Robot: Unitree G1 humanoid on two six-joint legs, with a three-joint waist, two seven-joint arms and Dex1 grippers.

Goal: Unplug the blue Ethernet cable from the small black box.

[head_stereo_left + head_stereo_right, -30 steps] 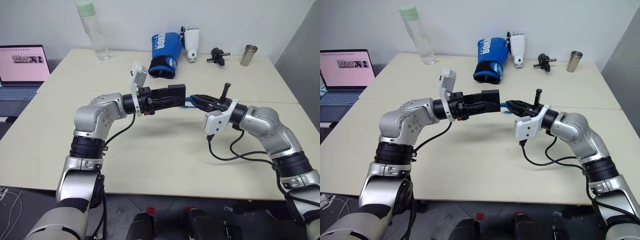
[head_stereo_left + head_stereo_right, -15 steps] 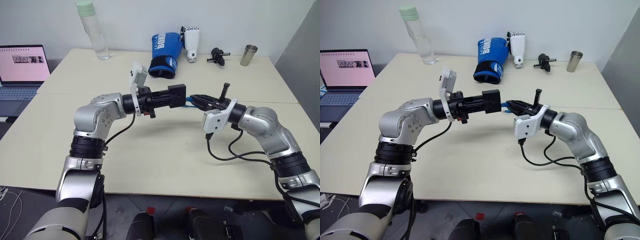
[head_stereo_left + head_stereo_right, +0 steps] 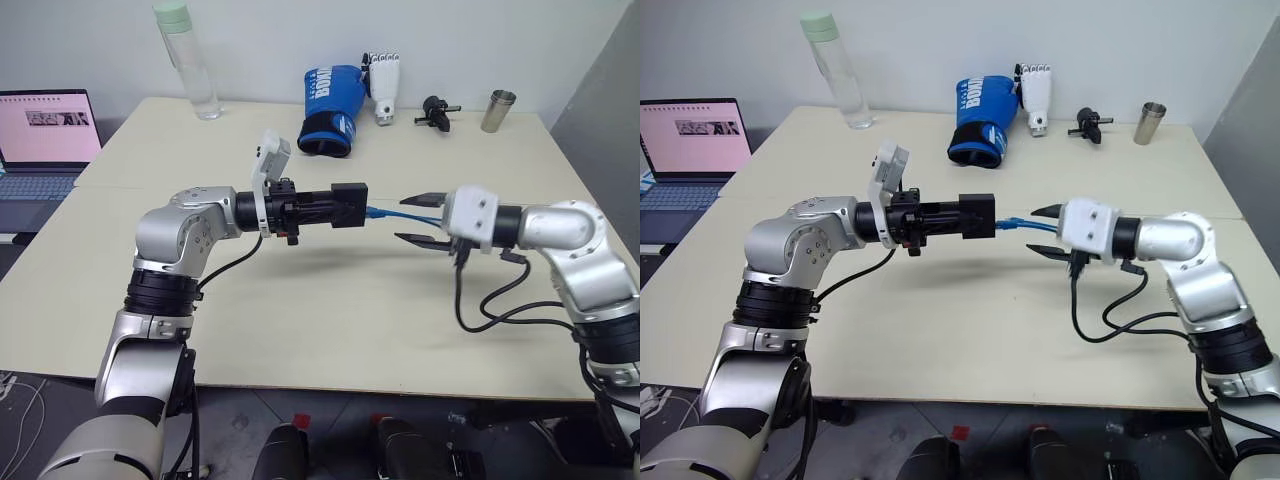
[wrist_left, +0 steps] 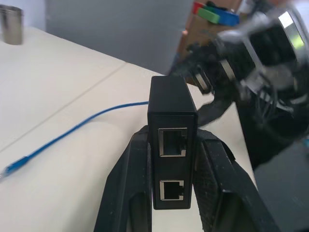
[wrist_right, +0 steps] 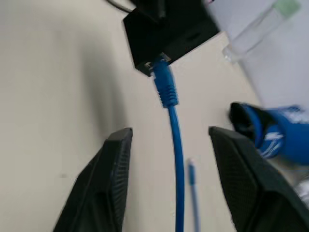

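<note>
Two end effectors met over the surface (image 3: 300, 320) in the left eye view. The left end effector (image 3: 335, 206) pinched the box (image 3: 349, 204) and held it level in the air, port side turned toward the other arm, probably so the plug could be drawn straight out. The cable (image 3: 400, 213) ran from the box into the gap of the right end effector (image 3: 418, 219), whose fingers stood spread, one above and one below the cord, gripping nothing.

From the right eye view the same line-up showed, and the cable was apparently plugged in.

Seen from the left wrist, the box sat clamped between both fingers (image 4: 130, 193), two empty ports facing the camera, and the cable's loose end lay on the surface beyond.

Looking along the right wrist, the plug (image 5: 164, 84) was seated in the box, and the cord passed between the parted fingers (image 5: 104, 188) without touching them; the task looked unfinished.
</note>
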